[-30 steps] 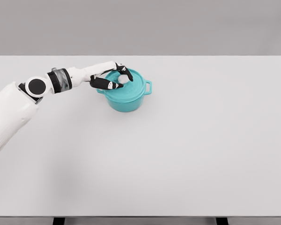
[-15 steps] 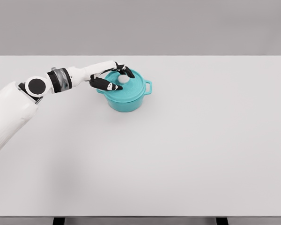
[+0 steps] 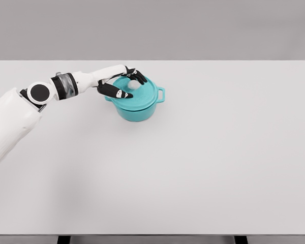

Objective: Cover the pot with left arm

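- A teal pot (image 3: 137, 104) stands on the white worktop (image 3: 203, 162), in the upper left-centre of the frame.
- It is round and squat, with a small loop handle (image 3: 161, 94) sticking out on its right side.
- A matching teal lid (image 3: 142, 94) sits on top of it, tilted slightly on the rim, with a small white knob (image 3: 134, 86) at its centre.
- The left hand (image 3: 123, 84) reaches in from the left of the frame over the lid; its black-tipped fingers (image 3: 114, 92) are spread loosely on either side of the knob, not closed on it.
- The white forearm runs back to the lower left edge of the frame.
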Robot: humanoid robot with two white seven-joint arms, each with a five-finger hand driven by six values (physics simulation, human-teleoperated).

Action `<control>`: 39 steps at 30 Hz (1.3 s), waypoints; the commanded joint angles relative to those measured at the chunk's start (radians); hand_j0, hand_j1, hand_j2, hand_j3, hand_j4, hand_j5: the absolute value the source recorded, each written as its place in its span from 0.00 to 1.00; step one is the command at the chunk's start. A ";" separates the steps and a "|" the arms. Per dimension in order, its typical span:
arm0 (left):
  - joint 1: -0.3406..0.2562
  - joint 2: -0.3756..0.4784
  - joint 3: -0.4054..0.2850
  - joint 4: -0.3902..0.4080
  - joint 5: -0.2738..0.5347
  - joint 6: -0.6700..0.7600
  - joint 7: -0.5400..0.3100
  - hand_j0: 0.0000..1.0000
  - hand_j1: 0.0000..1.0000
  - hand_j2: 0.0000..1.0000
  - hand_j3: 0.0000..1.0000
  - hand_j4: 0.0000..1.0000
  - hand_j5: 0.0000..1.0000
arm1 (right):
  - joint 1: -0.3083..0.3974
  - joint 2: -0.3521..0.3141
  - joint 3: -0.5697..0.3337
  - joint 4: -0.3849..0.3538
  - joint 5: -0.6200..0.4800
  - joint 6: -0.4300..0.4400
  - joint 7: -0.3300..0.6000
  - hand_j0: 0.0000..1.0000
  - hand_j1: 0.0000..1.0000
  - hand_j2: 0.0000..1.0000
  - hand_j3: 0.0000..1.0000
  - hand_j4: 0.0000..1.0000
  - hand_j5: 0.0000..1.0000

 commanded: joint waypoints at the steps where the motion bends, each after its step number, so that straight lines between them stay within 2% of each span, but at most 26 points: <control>1: 0.000 0.000 0.001 -0.002 0.004 0.000 -0.003 0.73 0.73 0.73 0.73 0.73 0.73 | 0.000 0.000 0.000 0.000 0.001 0.000 0.001 1.00 1.00 1.00 1.00 1.00 1.00; 21: -0.002 0.002 0.009 -0.009 0.012 -0.001 -0.005 0.77 0.77 0.77 0.77 0.77 0.77 | 0.000 0.000 0.000 0.000 0.001 0.000 -0.001 1.00 1.00 1.00 1.00 1.00 1.00; 25: -0.003 0.005 0.009 -0.031 0.045 -0.001 -0.011 0.77 0.77 0.77 0.77 0.77 0.77 | 0.000 0.000 0.000 0.000 0.001 0.000 -0.001 1.00 1.00 1.00 1.00 1.00 1.00; 27: -0.003 0.008 0.004 -0.044 0.071 -0.001 -0.012 0.83 0.83 0.83 0.83 0.83 0.83 | 0.000 0.000 0.000 0.000 0.001 0.000 0.001 1.00 1.00 1.00 1.00 1.00 1.00; 31: -0.002 0.035 0.000 -0.075 0.081 -0.001 -0.011 0.87 0.87 0.87 0.87 0.87 0.87 | 0.000 0.000 0.000 0.000 0.001 0.000 0.001 1.00 1.00 1.00 1.00 1.00 1.00; 33: 0.002 0.078 0.000 -0.127 0.108 -0.001 -0.012 0.89 0.89 0.89 0.89 0.89 0.89 | 0.000 0.000 0.000 0.000 0.001 0.000 0.001 1.00 1.00 1.00 1.00 1.00 1.00; 35: 0.009 0.164 -0.003 -0.225 0.157 -0.001 -0.011 1.00 1.00 1.00 1.00 1.00 1.00 | 0.000 0.000 0.000 0.000 0.001 0.000 -0.001 1.00 1.00 1.00 1.00 1.00 1.00; 38: 0.070 0.400 0.009 -0.443 0.292 0.000 -0.012 1.00 1.00 1.00 1.00 1.00 1.00 | 0.000 0.000 0.000 0.000 0.001 0.000 0.001 1.00 1.00 1.00 1.00 1.00 1.00; 39: 0.089 0.483 0.010 -0.483 0.306 0.000 -0.012 1.00 1.00 1.00 1.00 1.00 1.00 | 0.000 0.000 0.000 0.000 0.001 0.000 0.001 1.00 1.00 1.00 1.00 1.00 1.00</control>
